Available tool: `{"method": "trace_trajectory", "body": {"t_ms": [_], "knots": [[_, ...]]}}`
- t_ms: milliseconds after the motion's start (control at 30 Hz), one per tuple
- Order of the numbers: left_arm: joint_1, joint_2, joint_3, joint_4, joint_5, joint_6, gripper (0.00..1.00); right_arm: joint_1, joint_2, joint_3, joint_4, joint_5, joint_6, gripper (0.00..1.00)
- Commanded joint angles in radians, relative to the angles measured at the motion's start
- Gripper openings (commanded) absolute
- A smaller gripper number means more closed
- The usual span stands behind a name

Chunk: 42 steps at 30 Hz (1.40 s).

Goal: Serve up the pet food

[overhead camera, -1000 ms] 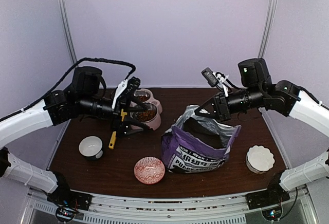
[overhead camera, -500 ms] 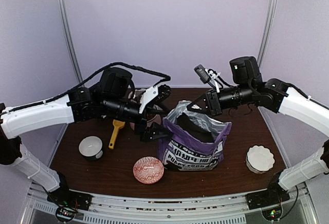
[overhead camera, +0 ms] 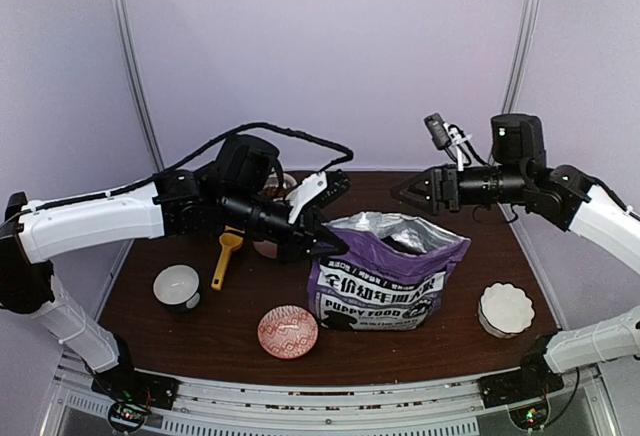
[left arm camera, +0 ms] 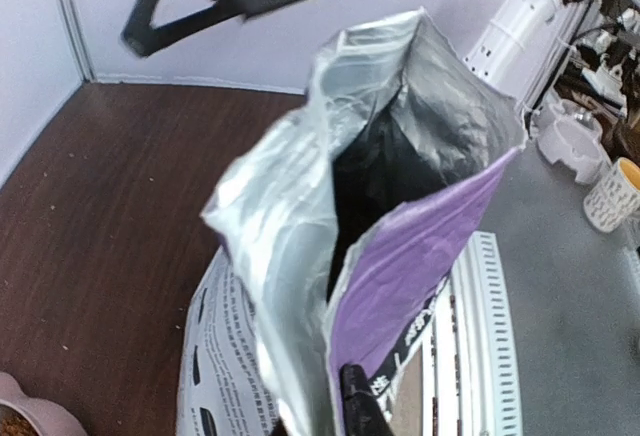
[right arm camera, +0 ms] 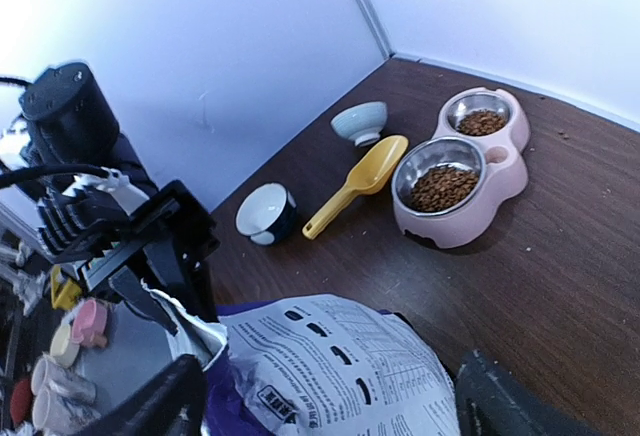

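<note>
The kibble you can see sits in both cups of the pink feeder at the back left of the table. The rest should be in the purple bag, which stands upright mid-table. Its mouth gapes open, but the inside is too dark to show any pellets.

Your left gripper is at the bag's left upper rim. In the left wrist view, one finger lies against the purple outer wall just under the rim, and the other is hidden behind the foil. The gripper has the rim pinched.

Your right gripper hangs above the back of the bag with its fingers spread, holding nothing and clear of the foil.

The yellow scoop lies flat on the table just beside the feeder, with neither gripper on it.

The step in hand looks like steadying the bag and holding its mouth open, with scooping already done.

Next, make sure the left grip on the rim is firm, because the tall, soft bag could fold or tip. The scoop lies on the left side, under your left arm.
</note>
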Motion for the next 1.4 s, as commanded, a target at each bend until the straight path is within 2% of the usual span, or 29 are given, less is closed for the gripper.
{"method": "trace_trajectory", "body": {"t_ms": [0,67,267,400,633,733,767,833,933,1000,1100,1167,1267,1333,1367], "knots": [[0.045,-0.007,0.04,0.027,0.061,-0.038,0.0,-0.05,-0.144,-0.104,0.054,0.059,-0.007,0.97],[0.081,-0.004,0.052,0.023,0.115,-0.054,0.0,-0.054,-0.211,-0.172,0.079,0.033,-0.026,1.0],[0.153,0.038,0.103,-0.013,0.235,-0.079,0.0,-0.053,-0.371,-0.382,0.211,-0.078,-0.005,1.0],[0.166,0.05,0.115,-0.016,0.242,-0.089,0.0,-0.054,-0.425,-0.453,0.279,-0.102,0.001,1.0],[0.173,0.052,0.109,-0.006,0.255,-0.093,0.0,-0.051,-0.339,-0.569,0.403,-0.11,-0.068,1.0],[0.177,0.047,0.111,0.007,0.258,-0.109,0.0,-0.048,-0.278,-0.563,0.391,-0.08,-0.11,1.0],[0.177,0.044,0.113,0.011,0.259,-0.112,0.0,-0.046,-0.264,-0.549,0.363,-0.06,-0.128,0.95],[0.178,0.032,0.12,0.012,0.268,-0.113,0.0,-0.047,-0.238,-0.502,0.266,0.016,-0.138,0.76],[0.177,0.008,0.128,0.008,0.281,-0.119,0.0,-0.049,-0.184,-0.358,0.074,0.098,-0.14,0.32],[0.174,-0.004,0.139,0.007,0.283,-0.141,0.0,-0.049,-0.152,-0.29,-0.012,0.061,-0.143,0.18],[0.155,-0.01,0.162,0.007,0.276,-0.189,0.0,-0.049,-0.15,-0.237,-0.078,0.038,-0.139,0.06],[0.143,-0.01,0.173,0.015,0.276,-0.22,0.0,-0.049,-0.18,-0.232,-0.089,0.068,-0.121,0.06],[0.139,-0.013,0.156,0.075,0.281,-0.303,0.0,-0.05,-0.231,-0.232,-0.111,0.126,-0.105,0.13],[0.139,-0.011,0.126,0.125,0.285,-0.352,0.0,-0.051,-0.259,-0.241,-0.127,0.156,-0.097,0.23],[0.139,-0.008,0.111,0.133,0.28,-0.358,0.0,-0.051,-0.272,-0.247,-0.13,0.175,-0.092,0.34]]}}
